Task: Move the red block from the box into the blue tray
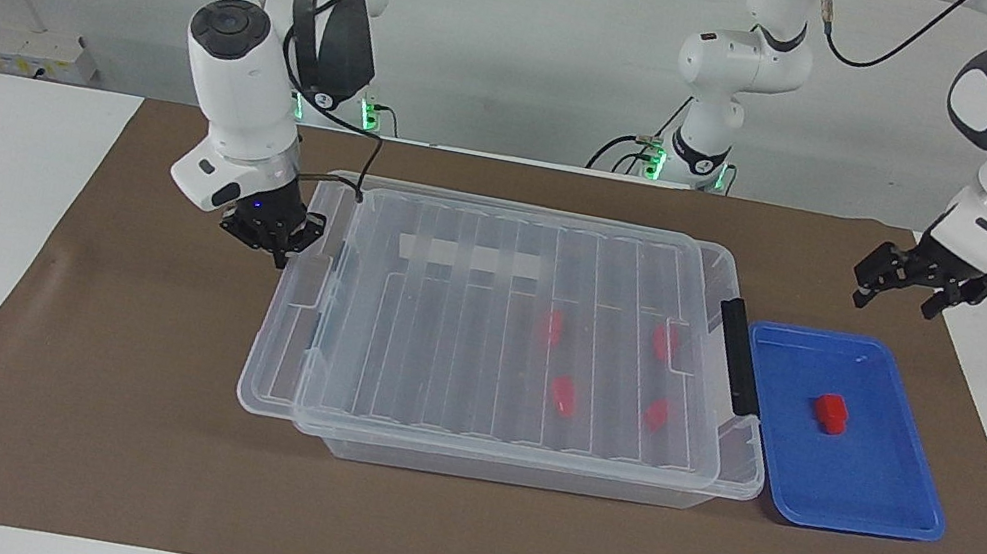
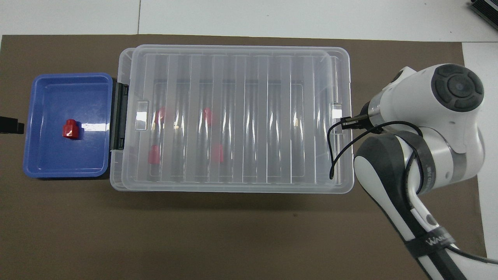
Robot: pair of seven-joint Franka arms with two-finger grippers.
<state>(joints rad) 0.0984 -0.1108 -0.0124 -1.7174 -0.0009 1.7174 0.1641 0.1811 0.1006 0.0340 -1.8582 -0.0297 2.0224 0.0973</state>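
Observation:
One red block [image 1: 829, 412] [image 2: 71, 129] lies free on the floor of the blue tray [image 1: 882, 493] [image 2: 50, 157]. My left gripper [image 1: 921, 287] hangs open and empty in the air, over the mat by the tray's edge. In the overhead view only the left gripper [image 2: 9, 127] tip shows. The clear box [image 1: 520, 473] [image 2: 116, 182] stands beside the tray. Its ribbed lid [image 1: 442, 339] [image 2: 253, 116] covers almost all of it. Several red blocks [image 1: 563, 396] show through the lid. My right gripper [image 1: 269, 239] [image 2: 345, 123] is shut on the lid's end rim.
A dark grey latch [image 1: 738, 356] [image 2: 118, 116] on the box's end wall faces the tray. A brown mat [image 1: 117, 454] covers the table under everything. The lid overhangs the box slightly at the right arm's end.

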